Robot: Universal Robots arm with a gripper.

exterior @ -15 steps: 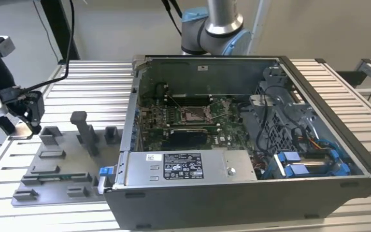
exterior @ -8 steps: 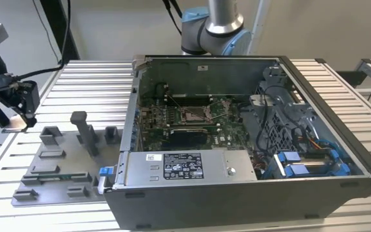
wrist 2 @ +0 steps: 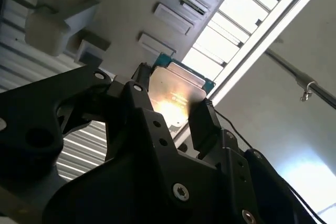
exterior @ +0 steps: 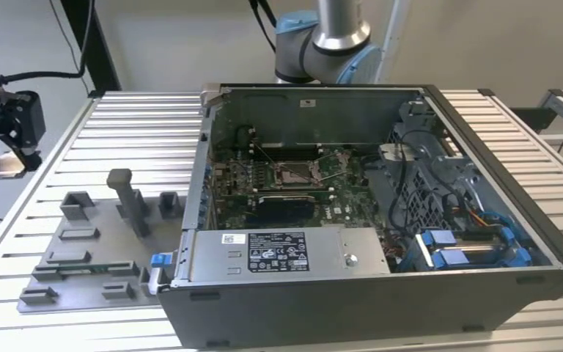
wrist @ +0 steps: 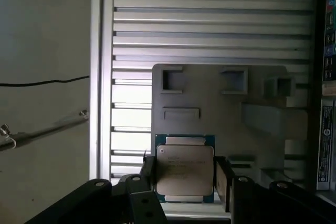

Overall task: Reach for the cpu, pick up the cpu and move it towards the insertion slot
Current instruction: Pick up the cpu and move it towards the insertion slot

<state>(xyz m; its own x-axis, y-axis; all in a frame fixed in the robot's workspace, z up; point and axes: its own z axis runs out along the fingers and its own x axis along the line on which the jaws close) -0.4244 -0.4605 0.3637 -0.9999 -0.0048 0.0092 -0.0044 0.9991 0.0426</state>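
Note:
My gripper (wrist: 185,181) is shut on the cpu (wrist: 185,169), a flat square chip with a silvery top and a darker rim, with a black finger on each of two opposite edges. In the second wrist view the cpu (wrist 2: 176,90) shines between the gripper (wrist 2: 170,106) fingers. In the exterior view the gripper (exterior: 8,125) hangs at the far left, above the table's edge, with the cpu (exterior: 6,167) under it. The insertion slot (exterior: 295,174), a square socket with a silver frame, lies on the green board inside the open computer case, far to the exterior view's right of the gripper.
A grey fixture tray (exterior: 86,257) with raised blocks lies on the slatted table beside the computer case (exterior: 380,293); it also shows below the chip in the first wrist view (wrist: 220,114). The arm's base (exterior: 325,44) stands behind the case. A cable runs along the floor.

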